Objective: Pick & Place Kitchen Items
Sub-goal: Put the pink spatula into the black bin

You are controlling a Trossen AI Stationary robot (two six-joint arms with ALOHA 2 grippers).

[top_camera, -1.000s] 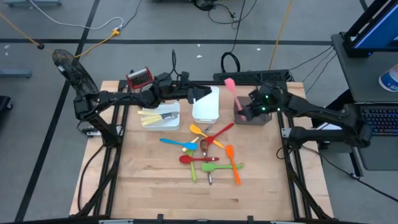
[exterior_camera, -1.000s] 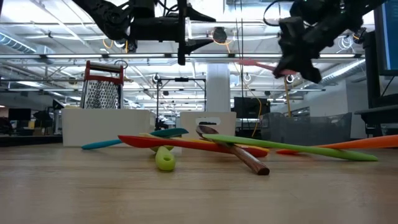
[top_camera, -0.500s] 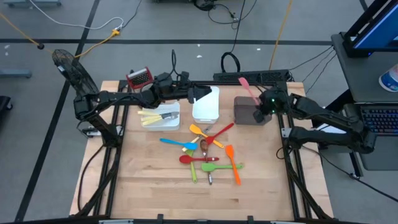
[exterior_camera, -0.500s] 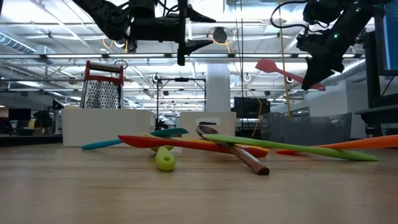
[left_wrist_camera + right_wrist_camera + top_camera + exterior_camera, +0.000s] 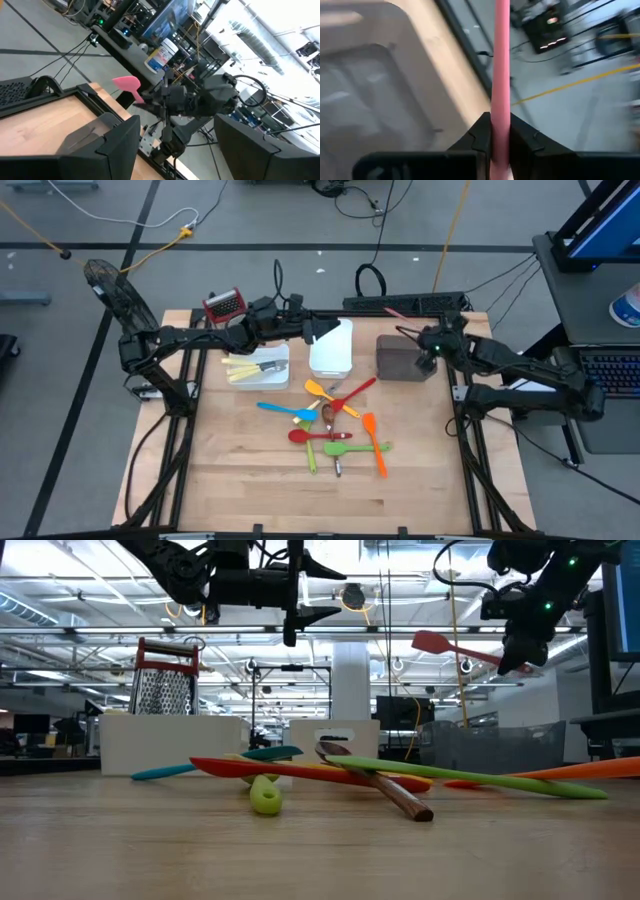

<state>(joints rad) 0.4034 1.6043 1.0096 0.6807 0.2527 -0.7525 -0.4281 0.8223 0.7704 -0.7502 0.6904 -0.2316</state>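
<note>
While a pink spatula (image 5: 455,648) is held tight by the right gripper (image 5: 428,352) above the brown tray (image 5: 402,361), approx. ten utensils (image 5: 335,424) are left mid-table; few are already placed in the white tray (image 5: 282,377). Left gripper (image 5: 292,602) is open, empty.

A pink spatula (image 5: 500,60) against dark fingers (image 5: 479,134). On the pale wood tabletop (image 5: 250,480): orange, red, green and blue utensils (image 5: 335,430). White trays (image 5: 332,348), a brown tray (image 5: 400,360), red-topped grater (image 5: 224,304).
</note>
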